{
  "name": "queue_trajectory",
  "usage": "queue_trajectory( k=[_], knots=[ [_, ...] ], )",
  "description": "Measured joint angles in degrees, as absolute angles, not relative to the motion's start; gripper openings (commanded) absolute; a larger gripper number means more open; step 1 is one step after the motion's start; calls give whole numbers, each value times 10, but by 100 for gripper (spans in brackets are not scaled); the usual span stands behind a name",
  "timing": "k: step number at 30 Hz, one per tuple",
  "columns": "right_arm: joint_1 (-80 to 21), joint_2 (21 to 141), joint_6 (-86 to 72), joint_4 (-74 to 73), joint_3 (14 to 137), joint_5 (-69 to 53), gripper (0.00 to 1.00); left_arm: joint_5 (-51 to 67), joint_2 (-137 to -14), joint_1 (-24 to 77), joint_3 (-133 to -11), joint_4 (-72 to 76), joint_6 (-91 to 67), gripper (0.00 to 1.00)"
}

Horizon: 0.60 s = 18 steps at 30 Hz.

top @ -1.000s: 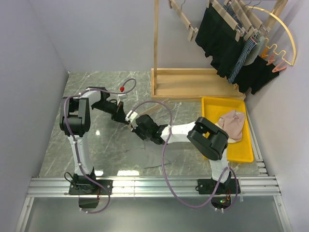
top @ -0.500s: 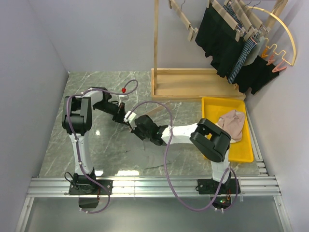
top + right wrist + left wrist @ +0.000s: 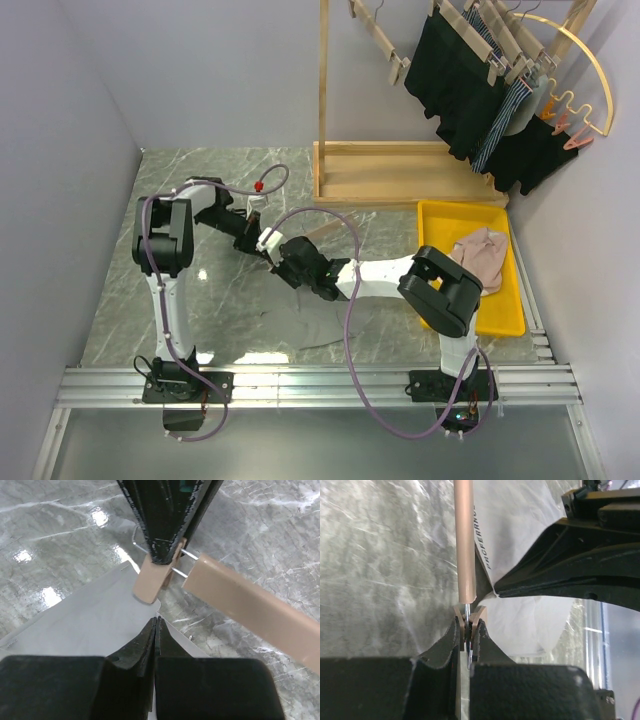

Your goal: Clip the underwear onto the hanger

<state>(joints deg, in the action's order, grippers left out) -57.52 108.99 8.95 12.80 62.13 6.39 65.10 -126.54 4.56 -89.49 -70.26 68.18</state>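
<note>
Left pincer (image 3: 468,630): clenched on the tail ends of the clip (image 3: 149,584) at the end of the hanger (image 3: 465,540). The bar runs straight away from the fingers, held just above the table (image 3: 60,525).

Right pincer (image 3: 155,626): pinched shut on an edge of the underwear (image 3: 85,620). That edge is raised to just under the clip's tip, very near it, perhaps touching.

Change over the last second: both elbows have shifted a little, and the meeting point of the pincers has barely moved. The grey cloth still trails out from under the right forearm across the table (image 3: 318,318), with about as much of it showing as before. My reading is that the cloth is being drawn up and fed to the clip, and that it is not clipped yet.

Hard to make out:
- Whether the clip's mouth is open or shut.
- Whether any cloth sits between its halves.
- In the top view the arms cover the meeting point.
- The hanger's far end and hook are out of both wrist views.

Well apart: a yellow tray (image 3: 505,320) holding a pinkish garment (image 3: 478,255), and a wooden rack (image 3: 390,175) hung with dark clothes.
</note>
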Motion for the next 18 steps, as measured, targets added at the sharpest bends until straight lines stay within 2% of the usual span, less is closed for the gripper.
queue_trajectory(
  k=[18],
  knots=[
    [-576, 1081, 89, 123, 621, 65, 0, 650, -1284, 78, -910, -760, 750, 0]
  ],
)
